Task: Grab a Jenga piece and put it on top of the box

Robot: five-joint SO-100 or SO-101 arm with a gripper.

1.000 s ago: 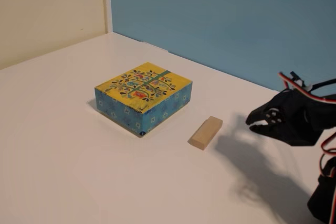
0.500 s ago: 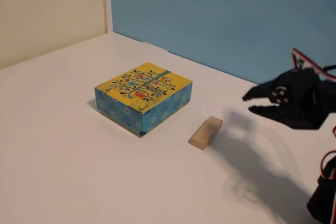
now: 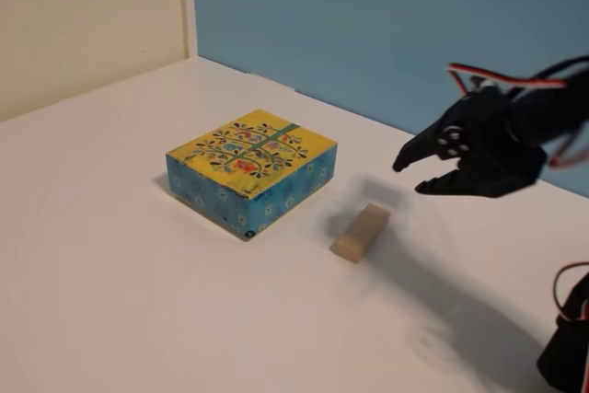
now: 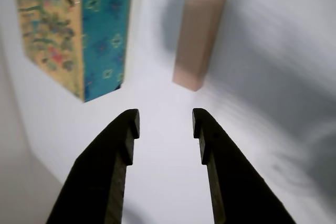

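Observation:
The Jenga piece (image 3: 360, 233) is a light-tan wooden block lying flat on the white table, just right of the box in the fixed view. The box (image 3: 252, 167) has a yellow patterned top and blue sides. My black gripper (image 3: 410, 176) hangs open and empty in the air to the right of the block, above the table. In the wrist view the two fingers (image 4: 113, 153) point toward the block (image 4: 198, 35), with the box (image 4: 79, 30) at the upper left. The gripper (image 4: 165, 121) holds nothing.
A cream wall (image 3: 92, 16) and a blue wall (image 3: 386, 25) close the back of the table. The arm's base and red cables (image 3: 571, 338) sit at the lower right in the fixed view.

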